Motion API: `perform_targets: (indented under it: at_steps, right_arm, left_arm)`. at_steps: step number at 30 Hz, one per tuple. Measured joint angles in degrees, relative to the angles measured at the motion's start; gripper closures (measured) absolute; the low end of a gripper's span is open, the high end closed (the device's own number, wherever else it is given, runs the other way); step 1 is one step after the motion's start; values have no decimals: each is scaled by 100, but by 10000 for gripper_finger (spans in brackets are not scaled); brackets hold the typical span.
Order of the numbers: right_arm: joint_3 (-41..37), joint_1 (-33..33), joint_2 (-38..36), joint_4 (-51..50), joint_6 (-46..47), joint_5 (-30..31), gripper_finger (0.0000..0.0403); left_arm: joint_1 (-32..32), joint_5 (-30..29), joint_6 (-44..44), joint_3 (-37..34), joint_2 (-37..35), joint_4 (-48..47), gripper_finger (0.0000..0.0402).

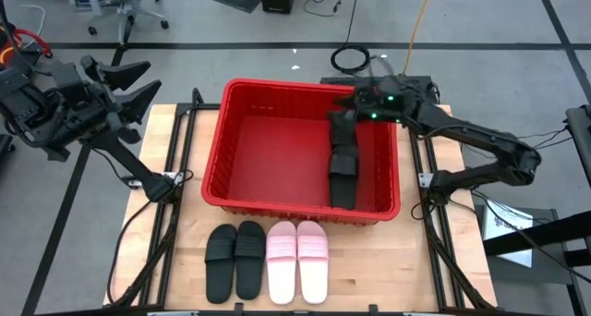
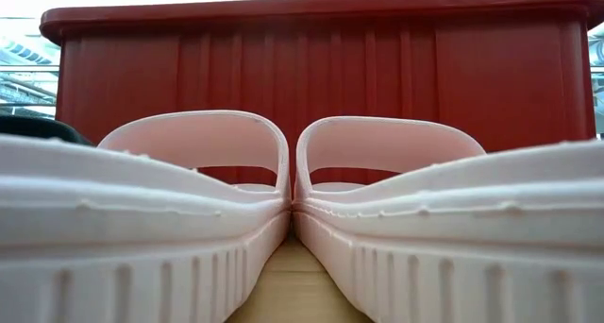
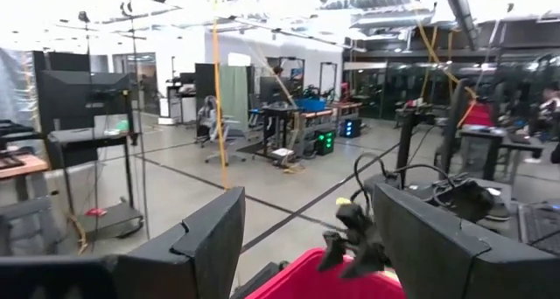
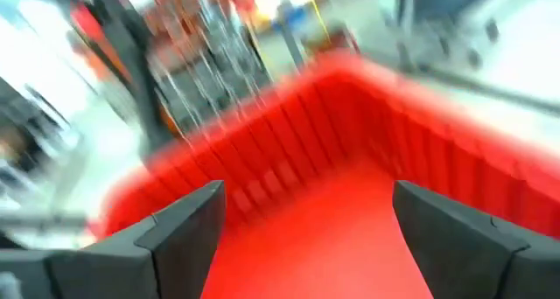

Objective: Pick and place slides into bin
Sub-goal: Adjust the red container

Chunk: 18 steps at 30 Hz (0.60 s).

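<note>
So the right arm is stretched out from the right edge of the worktop (image 1: 185, 233), elbow bent out past that edge, forearm reaching in over the far right part of the red bin (image 1: 222, 159). Its claw (image 1: 343, 120) hangs above the bin's interior near the far wall, fingers (image 4: 188, 225) spread wide with nothing between them; the right wrist view just looks down past them at bare red floor and slotted walls, all smeared with blur.

Right below and just toward the near side of that claw, black slides (image 1: 344, 168) lie inside the bin along its right wall, running lengthwise from around the middle to the near wall. They look like two stacked or end to end, but I can't tell exactly how they sit, or whether the claw is touching the far end.

Left arm is parked way off the far left corner of the worktop, raised, claw (image 1: 129, 85) released, fingers apart and empty, aimed toward the bin.

On the worktop along the near edge, in front of the bin: a pair of black slides (image 1: 235, 259) side by side, and just to their right a pair of pale pink slides (image 1: 297, 259), touching each other. From the low view the pink pair fills the frame with the bin wall behind.
</note>
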Motion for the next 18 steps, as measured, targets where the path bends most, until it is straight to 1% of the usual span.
perform_targets:
  at_steps: [5,9,11,13,15,18]
  right_arm:
    - [0,287,-112,1644,756,-11,85]
    - [0,596,-91,3225,1262,-7,85]
    - [2,778,-71,3832,1453,-13,85]
    - [2,992,-70,4037,1502,-65,85]
    - [2,1259,-68,3965,1536,-226,85]
    - [2,1719,-56,3840,1719,-602,85]
  left_arm:
    - [-1,161,0,0,38,3,147]
    - [-8,174,-7,0,79,-4,147]
    - [-9,195,-8,0,83,-4,147]
    - [-31,242,-42,0,102,-4,147]
    - [-80,255,-40,0,122,-6,147]
    - [-185,264,-27,0,154,-188,147]
